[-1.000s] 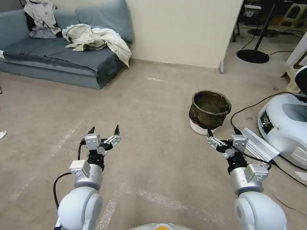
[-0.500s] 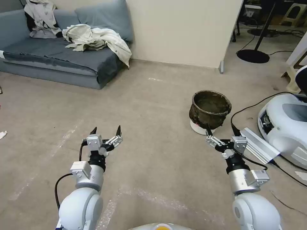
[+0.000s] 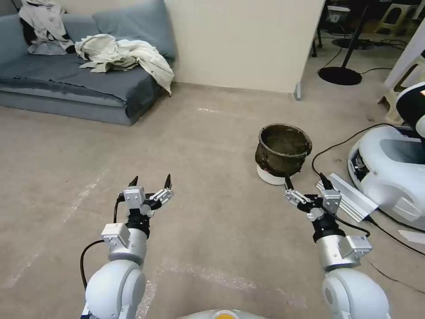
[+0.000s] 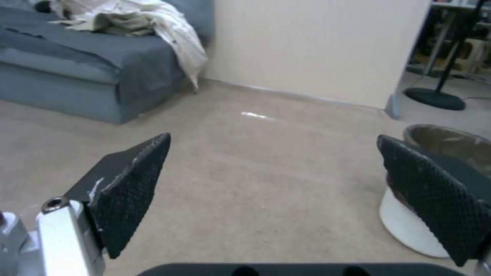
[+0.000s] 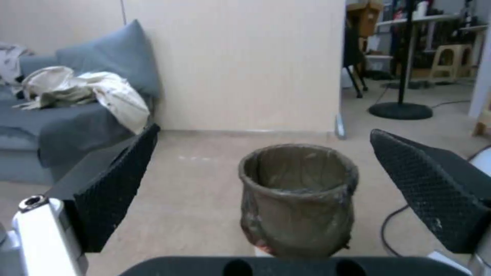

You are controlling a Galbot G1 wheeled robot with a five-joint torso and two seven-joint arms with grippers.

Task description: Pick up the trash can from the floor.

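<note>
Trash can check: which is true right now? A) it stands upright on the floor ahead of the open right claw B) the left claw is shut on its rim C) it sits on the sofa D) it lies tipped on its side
A: the trash can stands upright on the floor, just beyond the right claw, whose fingers are spread and touch nothing.

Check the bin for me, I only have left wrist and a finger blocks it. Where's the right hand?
Observer: Head view has the right hand open, just in front of the trash can.
Operator: Lined up?
Observer: Right wrist view shows the can centred between the two fingers, touching neither.
Operator: Anything close by?
Observer: A black cable lies on the floor on the can's right, by a white robot base.
</note>
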